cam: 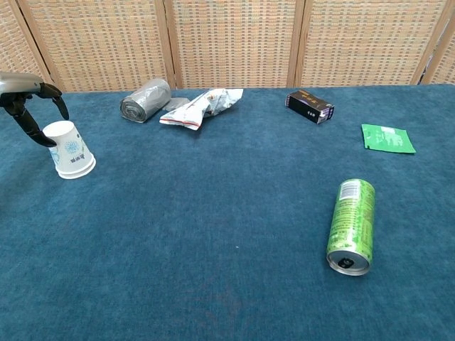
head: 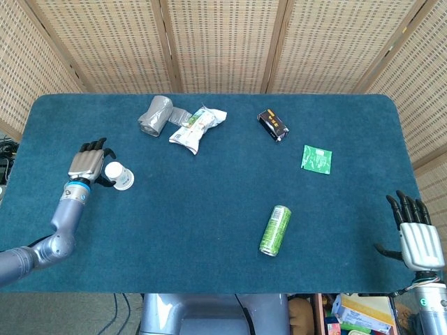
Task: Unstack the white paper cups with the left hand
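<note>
An upside-down white paper cup stack (cam: 69, 149) stands on the blue table (cam: 213, 234). The left hand (head: 86, 165), fingers apart and empty, reaches its top. The right hand (head: 418, 237) rests open.

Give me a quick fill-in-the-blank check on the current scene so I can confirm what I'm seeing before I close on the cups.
1. The white paper cups stand with the mouth facing ____.
2. The green can lies on its ____.
3. The robot hand nearest the cups is the ____ one.
4. The black box lies between the crumpled snack bag and the flat ____ packet.

Missing words: down; side; left; green
</note>
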### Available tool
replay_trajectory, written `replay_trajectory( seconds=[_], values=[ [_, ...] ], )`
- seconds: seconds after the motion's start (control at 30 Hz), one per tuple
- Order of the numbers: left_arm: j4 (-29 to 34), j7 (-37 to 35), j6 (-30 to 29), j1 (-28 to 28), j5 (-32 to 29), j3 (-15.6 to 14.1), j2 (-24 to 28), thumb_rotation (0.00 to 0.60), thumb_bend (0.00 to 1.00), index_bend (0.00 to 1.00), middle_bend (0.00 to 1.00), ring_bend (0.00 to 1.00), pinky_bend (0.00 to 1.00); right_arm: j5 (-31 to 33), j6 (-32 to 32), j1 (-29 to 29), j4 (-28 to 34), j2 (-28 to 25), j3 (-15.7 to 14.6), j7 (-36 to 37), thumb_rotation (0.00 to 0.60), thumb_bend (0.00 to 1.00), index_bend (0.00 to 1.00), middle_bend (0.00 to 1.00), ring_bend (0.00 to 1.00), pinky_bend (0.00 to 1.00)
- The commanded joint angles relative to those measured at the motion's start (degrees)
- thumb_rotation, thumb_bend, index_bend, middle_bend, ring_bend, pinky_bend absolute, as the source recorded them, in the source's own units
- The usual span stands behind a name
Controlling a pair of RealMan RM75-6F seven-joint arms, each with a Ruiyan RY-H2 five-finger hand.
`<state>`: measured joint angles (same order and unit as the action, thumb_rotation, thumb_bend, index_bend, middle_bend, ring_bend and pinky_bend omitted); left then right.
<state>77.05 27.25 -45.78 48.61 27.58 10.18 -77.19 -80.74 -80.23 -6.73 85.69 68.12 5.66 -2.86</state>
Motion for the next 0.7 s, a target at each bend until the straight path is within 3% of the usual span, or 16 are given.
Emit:
replay_trajectory(
  seconds=[0.03, 0.7],
  values=[
    [-0.1, 0.0, 0.0, 0.2, -0.2, -0.1, -0.1, 0.6, 0.21, 0.36, 0.0, 0.0, 0.0, 0.0, 0.0, 0.0, 0.0, 0.0, 0.0, 0.0, 0.6, 0.0, 0.0, 0.0, 0.0, 0.0],
    [0.0, -1.0, -1.1, 0.4, -0.2, -0.2, 0.0, 0.6, 0.21, 0.41, 0.0, 0.0, 0.0, 0.2, 0.3, -0.1, 0.0, -0.2, 0.0, 0.4, 0.6, 0.0, 0.0, 0.0, 0.0, 0.0]
  ],
)
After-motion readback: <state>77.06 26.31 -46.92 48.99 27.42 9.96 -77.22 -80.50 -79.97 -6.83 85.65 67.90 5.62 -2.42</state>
